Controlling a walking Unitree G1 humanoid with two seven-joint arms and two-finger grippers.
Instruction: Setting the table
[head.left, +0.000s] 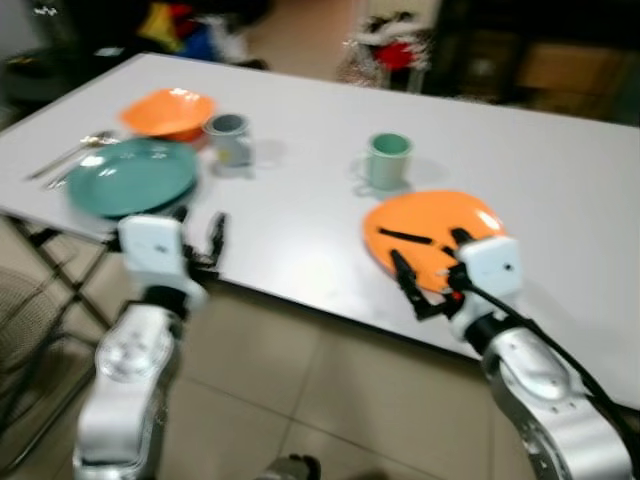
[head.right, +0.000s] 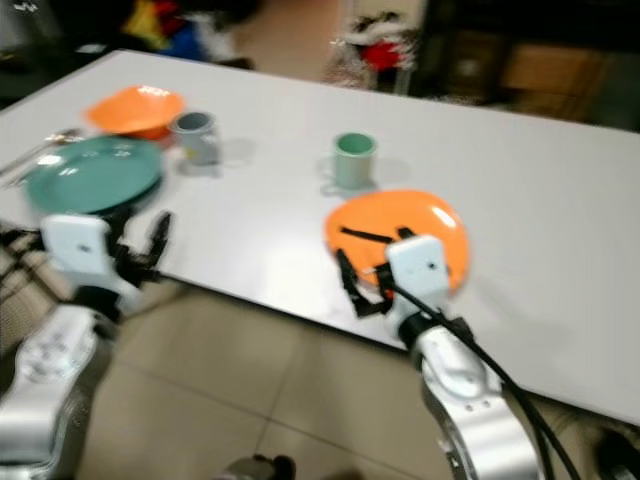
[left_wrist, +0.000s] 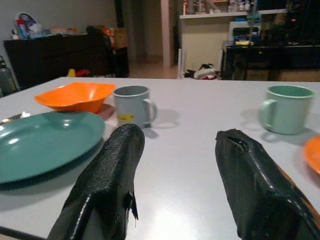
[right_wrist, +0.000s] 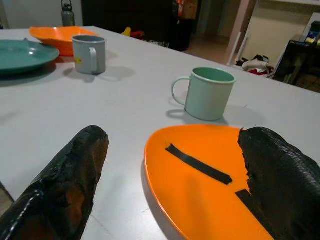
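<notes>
White table (head.left: 300, 190) seen from its near edge w/ both arms raised just short of it. R gripper (head.left: 432, 270) hangs at the near rim of the orange plate (head.left: 430, 232), fingers spread wide, holding nothing; in the R wrist view the two black fingers (right_wrist: 65, 190) sit either side of that plate, which has two black strips on it. Green mug (head.left: 386, 160) stands just beyond the plate, approx 11 o'clock from it, handle to the robot's left. L gripper (head.left: 200, 240) at the table's near edge, just at 5 o'clock from the teal plate (head.left: 130, 176), fingers also wide apart & empty; L wrist view shows fingers (left_wrist: 107, 185) over bare tabletop. Orange bowl (head.left: 168, 112) touches or nearly touches the teal plate at its 12 o'clock, grey mug (head.left: 229, 138) just beside the bowl at 3 o'clock. Cutlery (head.left: 70, 155) lies at 9 o'clock of the teal plate, too blurred to sort. Head views are soft w/ blur.
</notes>
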